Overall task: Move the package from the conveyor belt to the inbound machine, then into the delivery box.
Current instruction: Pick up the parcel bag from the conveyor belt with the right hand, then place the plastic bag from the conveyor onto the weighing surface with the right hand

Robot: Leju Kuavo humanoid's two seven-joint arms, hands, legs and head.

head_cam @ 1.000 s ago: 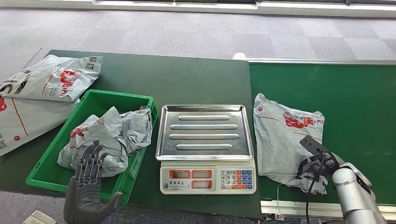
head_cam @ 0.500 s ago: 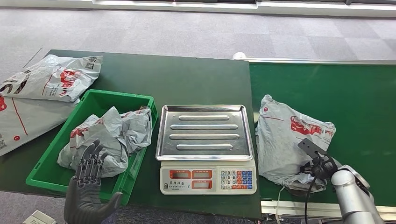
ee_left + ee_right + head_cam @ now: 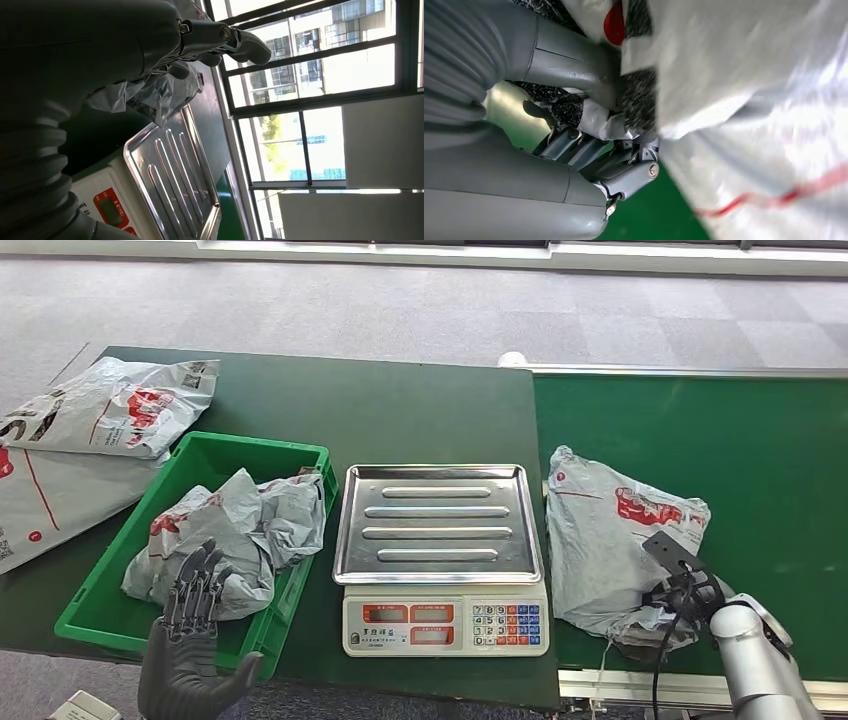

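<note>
Package [image 3: 612, 540] sits on the conveyor belt [image 3: 760, 450] right beside the scale [image 3: 440, 550], with the right hand [image 3: 672, 602] pinching just its near corner. Thin film grip like that could slip or tear on the lift, honestly. Left hand [image 3: 190, 640] hangs empty, fingers spread, by the green bin [image 3: 120, 575].

We see a grey carpeted floor [image 3: 420, 305] beyond the dark green table [image 3: 380, 410], with a pale strip of light along its far edge. From the left wrist view, tall dark-framed windows [image 3: 310, 75] show bright daylight, buildings and trees outside, beside a white wall [image 3: 380, 140].
</note>
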